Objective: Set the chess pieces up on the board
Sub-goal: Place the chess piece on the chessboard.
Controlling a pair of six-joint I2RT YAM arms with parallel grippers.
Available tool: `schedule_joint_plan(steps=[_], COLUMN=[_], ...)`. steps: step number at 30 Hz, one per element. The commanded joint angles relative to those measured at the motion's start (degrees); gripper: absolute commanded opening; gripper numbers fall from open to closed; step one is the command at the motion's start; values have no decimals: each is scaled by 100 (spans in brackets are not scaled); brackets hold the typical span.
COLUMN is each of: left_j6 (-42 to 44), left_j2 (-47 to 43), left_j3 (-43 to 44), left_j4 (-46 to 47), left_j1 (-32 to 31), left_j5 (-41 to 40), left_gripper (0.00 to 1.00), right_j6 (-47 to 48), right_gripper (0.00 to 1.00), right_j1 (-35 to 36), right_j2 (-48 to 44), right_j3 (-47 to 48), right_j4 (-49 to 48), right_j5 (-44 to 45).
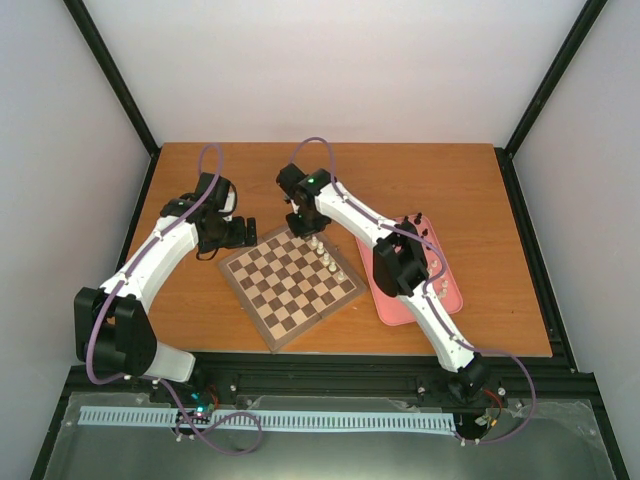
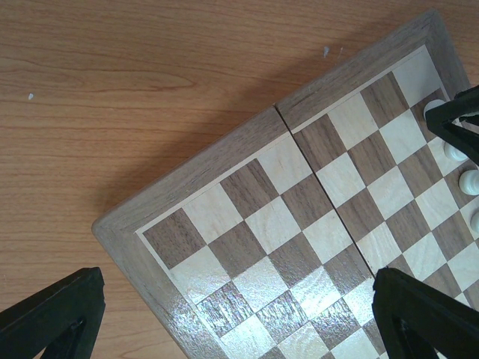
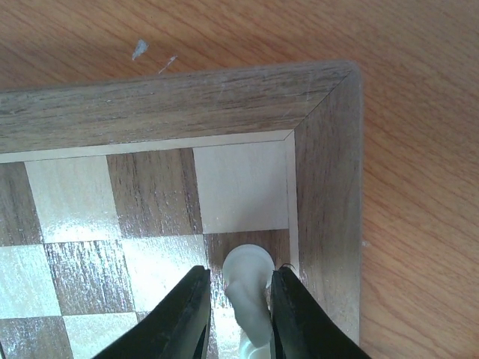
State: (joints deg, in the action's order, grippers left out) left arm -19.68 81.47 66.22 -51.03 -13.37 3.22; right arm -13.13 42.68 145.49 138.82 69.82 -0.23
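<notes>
While few chess pieces (image 1: 322,255) stand on the board (image 1: 290,300), we note the right gripper (image 3: 239,277) straddling one, grip indeterminate; left gripper (image 2: 238,277) released.

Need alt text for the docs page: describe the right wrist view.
A cream-white chess piece sits between the right end effector's two black fingers, on the dark square next to the chessboard's light corner square; whether the fingers clamp it is unclear. The wooden table shows beyond the board's brown border.

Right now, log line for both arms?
left gripper: open, over board | right gripper: around white piece near corner, grip unclear
</notes>
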Motion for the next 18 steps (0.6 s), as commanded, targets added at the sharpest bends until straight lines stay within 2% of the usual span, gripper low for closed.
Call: schedule_joint_plan(steps=[1,14,18], left_j6=[31,35,39], left_j2=[18,-1,8], left_j3=[106,106,111], left_j4=[39,29,30], left_j1=[-35,-34,-35], left_j5=[38,28,27], left_gripper=[100,100,100], right_j6=[91,115,136], right_gripper=[24,35,41], right_j1=[92,101,101], right_j2=[32,-122,-290], right_j3=[123,128,127], right_j4=[102,-27,-113], right_j5=[140,304,327])
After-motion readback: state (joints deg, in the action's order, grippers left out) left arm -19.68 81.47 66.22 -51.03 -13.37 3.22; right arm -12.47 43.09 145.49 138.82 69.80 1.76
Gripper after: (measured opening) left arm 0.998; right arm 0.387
